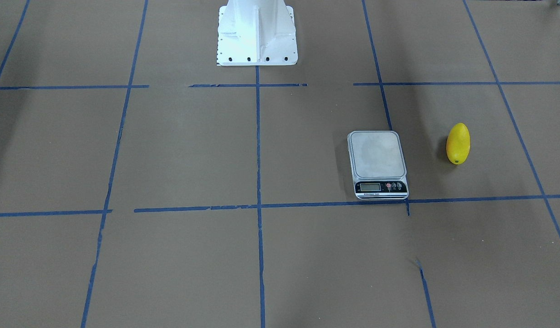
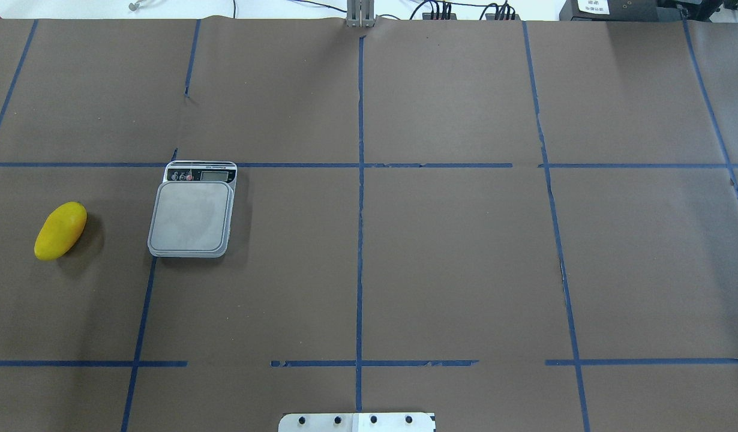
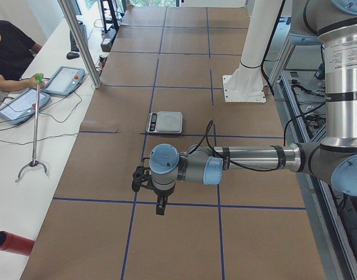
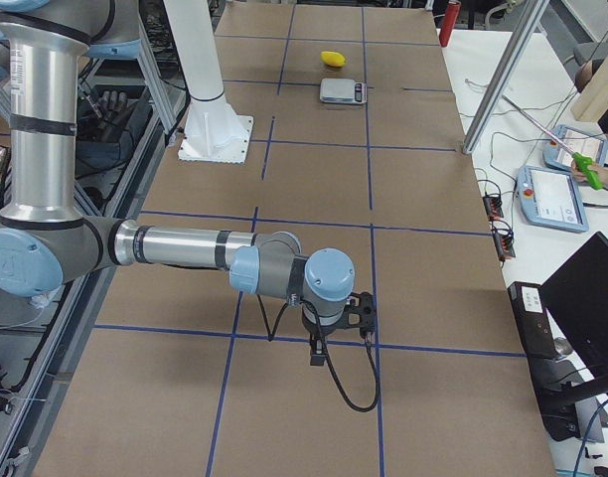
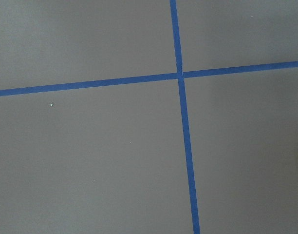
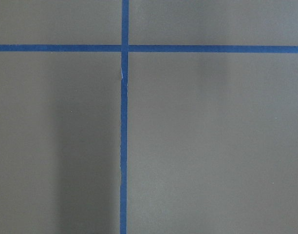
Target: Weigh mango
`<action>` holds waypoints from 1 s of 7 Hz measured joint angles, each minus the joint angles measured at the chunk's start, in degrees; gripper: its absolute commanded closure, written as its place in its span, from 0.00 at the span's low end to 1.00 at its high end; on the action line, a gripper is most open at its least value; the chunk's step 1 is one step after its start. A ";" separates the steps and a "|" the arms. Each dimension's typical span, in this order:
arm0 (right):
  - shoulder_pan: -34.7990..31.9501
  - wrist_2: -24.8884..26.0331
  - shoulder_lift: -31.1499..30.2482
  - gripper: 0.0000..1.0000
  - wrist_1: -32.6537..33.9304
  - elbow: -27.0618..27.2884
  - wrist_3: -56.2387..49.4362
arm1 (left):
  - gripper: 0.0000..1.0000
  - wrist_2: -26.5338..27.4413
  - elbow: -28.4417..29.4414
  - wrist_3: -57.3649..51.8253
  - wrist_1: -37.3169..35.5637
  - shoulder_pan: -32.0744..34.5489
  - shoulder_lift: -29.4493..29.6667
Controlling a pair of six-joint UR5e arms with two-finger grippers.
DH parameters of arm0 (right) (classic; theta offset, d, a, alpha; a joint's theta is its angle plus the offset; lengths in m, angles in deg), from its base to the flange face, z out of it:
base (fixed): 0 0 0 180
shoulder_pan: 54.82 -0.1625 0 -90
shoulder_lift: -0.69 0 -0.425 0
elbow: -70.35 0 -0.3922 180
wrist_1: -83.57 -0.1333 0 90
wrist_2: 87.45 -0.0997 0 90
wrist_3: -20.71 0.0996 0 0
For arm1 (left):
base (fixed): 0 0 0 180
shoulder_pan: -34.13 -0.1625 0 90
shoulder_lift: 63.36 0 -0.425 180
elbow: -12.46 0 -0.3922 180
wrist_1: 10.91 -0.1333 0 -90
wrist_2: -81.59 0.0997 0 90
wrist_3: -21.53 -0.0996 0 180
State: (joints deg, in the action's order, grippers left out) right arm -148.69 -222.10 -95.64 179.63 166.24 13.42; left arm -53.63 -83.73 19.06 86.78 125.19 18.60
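**Item 1, tabletop** (image 2: 465, 270): brown paper cover, ruled into squares by blue tape (image 2: 360, 240). It carries the scale and the mango.

**Item 2, left arm** (image 3: 254, 157): stretched low over the tabletop's end on the robot's left, wrist turned downward. Its wrist camera gives you only paper and a tape crossing.

**Item 3, right arm** (image 4: 185, 246): the same pose over the opposite end, well apart from the scale. Its wrist camera also shows paper and tape.

**Item 4, white pedestal** (image 1: 257, 32): stands at the robot's edge, on the centre tape line.

**Item 5, scale** (image 2: 192, 216): silver platform on the robot's left half. The black display strip faces your side, and that edge rests on a tape line.

**Item 6, left claw** (image 3: 161, 209): points down above the paper. You see it from the side only, so you cannot tell whether it is released or clenched.

**Item 7, right claw** (image 4: 317, 356): points down near a tape crossing. Here too you cannot tell its state.

**Item 8, mango** (image 2: 60, 231): yellow, lying on the tabletop near the scale, further to the robot's left and not touching it. The dark-dotted end is turned toward you.
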 measured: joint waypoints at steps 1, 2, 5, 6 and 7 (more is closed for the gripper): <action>0.00 0.00 0.00 0.00 0.00 0.01 0.00 | 0.00 0.04 -0.23 -0.20 0.24 0.02 -0.14; 0.00 0.00 0.00 0.00 0.00 0.04 0.00 | 0.00 0.15 -0.43 -0.47 0.81 0.03 -0.20; 0.00 0.00 0.00 0.00 0.00 0.06 0.00 | 0.00 0.05 -1.33 -0.10 1.40 0.00 0.34; 0.00 0.00 0.00 0.00 0.00 0.06 0.00 | 0.00 0.09 -3.58 0.71 0.90 0.00 0.65; 0.00 0.00 0.00 0.00 0.00 0.07 0.00 | 0.00 0.06 -7.03 3.86 0.38 -0.19 0.82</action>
State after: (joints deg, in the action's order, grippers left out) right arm -148.69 -222.10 -95.64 179.63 166.31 13.42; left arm -53.57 -90.76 22.92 87.16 124.99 19.43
